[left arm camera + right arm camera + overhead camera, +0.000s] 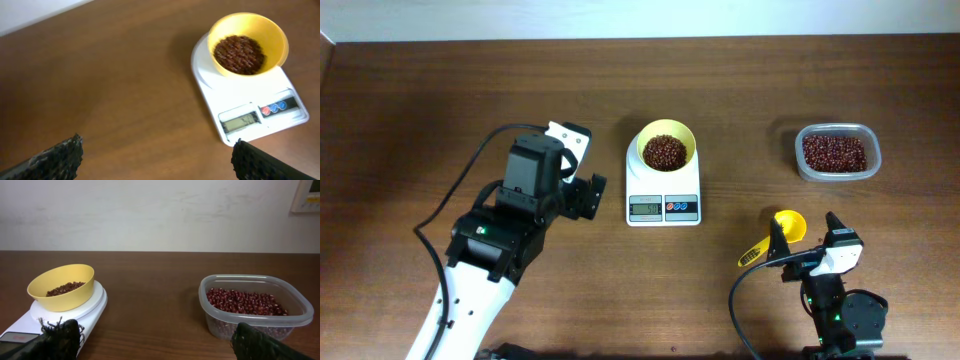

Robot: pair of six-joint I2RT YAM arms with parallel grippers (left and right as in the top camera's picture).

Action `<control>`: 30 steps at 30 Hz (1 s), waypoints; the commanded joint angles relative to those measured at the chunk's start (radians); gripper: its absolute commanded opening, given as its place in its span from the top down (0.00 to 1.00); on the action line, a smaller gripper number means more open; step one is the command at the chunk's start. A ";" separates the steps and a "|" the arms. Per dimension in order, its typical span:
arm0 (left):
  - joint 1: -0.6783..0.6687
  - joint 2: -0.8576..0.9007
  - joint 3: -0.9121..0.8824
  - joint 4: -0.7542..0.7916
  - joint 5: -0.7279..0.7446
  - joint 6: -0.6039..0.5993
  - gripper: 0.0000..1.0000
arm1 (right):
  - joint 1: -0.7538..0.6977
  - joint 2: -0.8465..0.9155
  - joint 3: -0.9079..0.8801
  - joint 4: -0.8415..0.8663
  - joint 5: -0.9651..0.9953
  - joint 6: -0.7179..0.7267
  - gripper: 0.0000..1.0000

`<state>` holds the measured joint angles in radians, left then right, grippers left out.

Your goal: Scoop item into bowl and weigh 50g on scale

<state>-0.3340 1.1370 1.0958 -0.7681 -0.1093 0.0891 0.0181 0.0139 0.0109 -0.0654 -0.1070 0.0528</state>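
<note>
The yellow bowl stands on the round platform of the white scale at the table's centre and holds a layer of dark red-brown beans. Bowl and scale show in the left wrist view, and the bowl and scale also in the right wrist view. My left gripper is open and empty, left of the scale; its fingers frame bare table. My right gripper is open and empty near the front edge.
A clear plastic tub full of beans sits at the back right; it also shows in the right wrist view. A small yellow scoop lies on the table just left of my right gripper.
</note>
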 commanded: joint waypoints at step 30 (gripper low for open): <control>0.032 -0.823 -0.615 0.238 0.007 -0.005 0.01 | -0.005 -0.005 -0.005 -0.007 0.014 0.007 0.01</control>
<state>-0.3340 0.4301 0.6018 -0.6224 -0.1112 0.0536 0.0181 0.0158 0.0109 -0.0662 -0.1009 0.0528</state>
